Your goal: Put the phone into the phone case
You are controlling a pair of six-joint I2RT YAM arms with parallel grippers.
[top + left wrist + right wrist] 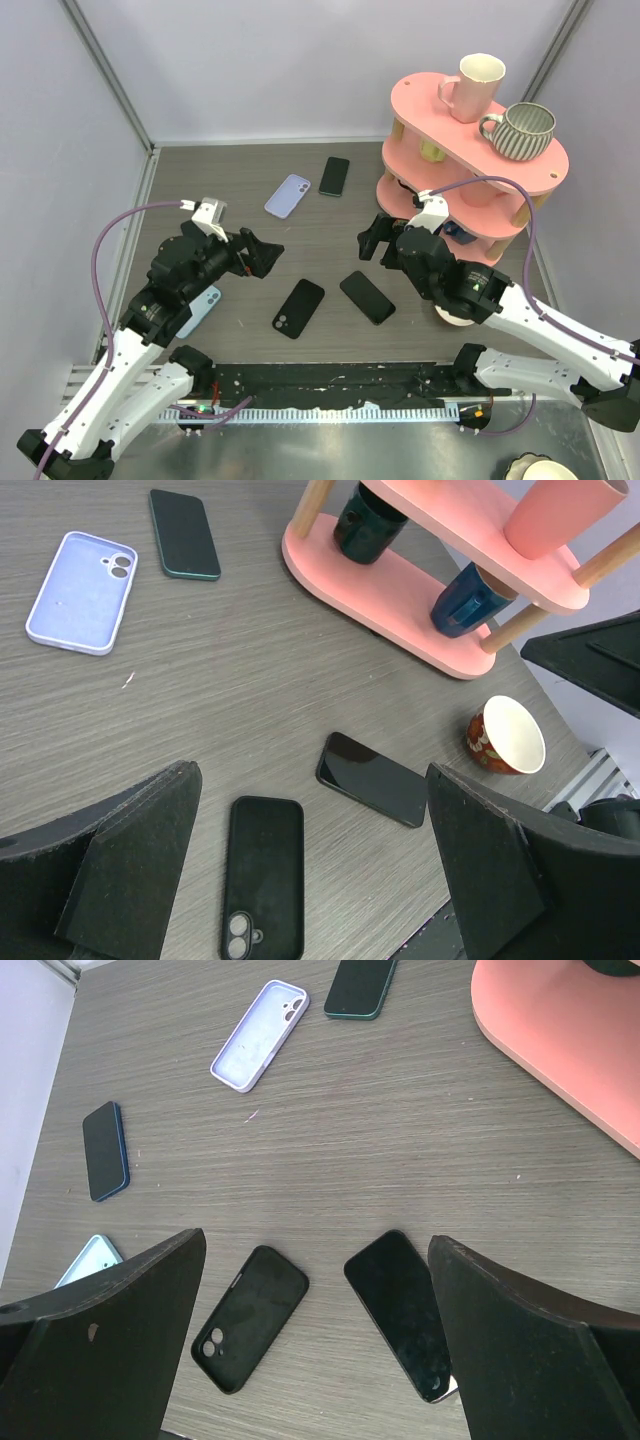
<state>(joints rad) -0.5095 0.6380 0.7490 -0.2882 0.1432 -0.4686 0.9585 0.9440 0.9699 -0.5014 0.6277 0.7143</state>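
Observation:
A black phone case (pixel 298 308) lies inner side up near the table's front, its camera cutout towards the arms. Right of it lies a black phone (pixel 367 297), screen up. Both show in the left wrist view, the case (pixel 265 875) and the phone (pixel 372 778), and in the right wrist view, the case (pixel 250 1317) and the phone (pixel 402 1312). My left gripper (pixel 262 253) hovers open, back and left of the case. My right gripper (pixel 372 238) hovers open behind the phone. Neither holds anything.
A lilac case (pixel 288 195) and a dark green phone (pixel 334 176) lie farther back. A light blue case (pixel 200 312) sits under the left arm, and a blue phone (pixel 105 1150) lies at the left. A pink shelf (pixel 420 100) with mugs stands back right, a red cup (pixel 507 735) near it.

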